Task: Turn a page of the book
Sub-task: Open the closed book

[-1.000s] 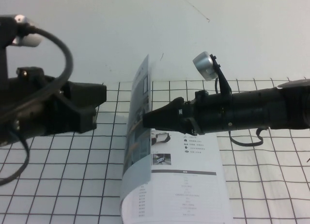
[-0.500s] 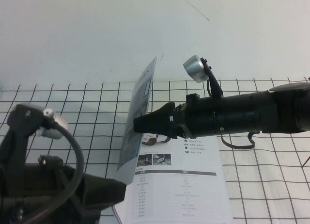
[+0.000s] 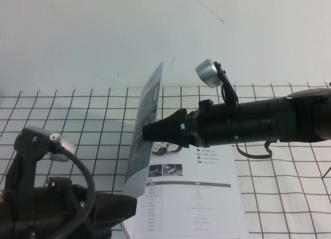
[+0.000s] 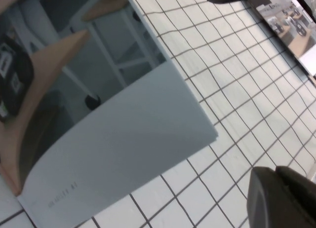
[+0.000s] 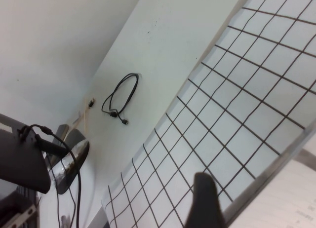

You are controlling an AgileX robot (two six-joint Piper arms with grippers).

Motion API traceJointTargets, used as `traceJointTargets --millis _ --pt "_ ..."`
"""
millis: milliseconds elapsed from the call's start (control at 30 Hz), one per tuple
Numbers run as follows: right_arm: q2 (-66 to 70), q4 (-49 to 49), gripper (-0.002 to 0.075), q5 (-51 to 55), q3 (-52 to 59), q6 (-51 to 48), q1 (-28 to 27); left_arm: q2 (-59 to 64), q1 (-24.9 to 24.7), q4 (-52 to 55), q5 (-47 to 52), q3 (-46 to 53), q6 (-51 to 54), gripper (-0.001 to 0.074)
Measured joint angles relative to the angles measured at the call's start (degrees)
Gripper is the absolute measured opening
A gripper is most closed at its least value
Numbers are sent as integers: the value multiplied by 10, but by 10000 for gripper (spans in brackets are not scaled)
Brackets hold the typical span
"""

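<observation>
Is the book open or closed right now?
Open. The book lies flat on the grid mat with one page standing up, the right gripper at it. The left gripper sits near the bottom corner.

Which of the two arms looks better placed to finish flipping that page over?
The right, I'd judge. The right gripper is already at the raised page of the book, which stands nearly upright. The left gripper hovers at the book's near left corner, off the page.
</observation>
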Motion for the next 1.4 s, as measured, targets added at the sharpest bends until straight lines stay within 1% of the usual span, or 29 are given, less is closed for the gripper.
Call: traceJointTargets --millis 167,500,700,800,967,1133,1400 --pt "0 0 471 0 0 -4 0 0 0 -6 -16 0 1 -3" --pt "0 0 471 -2 0 -8 0 7 0 -8 6 8 2 -3" --pt "0 0 471 -3 0 -9 0 32 -6 -8 -22 49 13 -3" --pt "0 0 471 -3 0 -9 0 40 -32 -10 -70 58 15 -3" --pt "0 0 471 -3 0 -9 0 47 -97 -37 -169 59 16 -3" --pt "0 0 471 2 0 -9 0 60 -149 -47 -234 59 17 -3" --pt "0 0 471 38 0 -10 0 66 -160 -66 -323 60 10 -3"
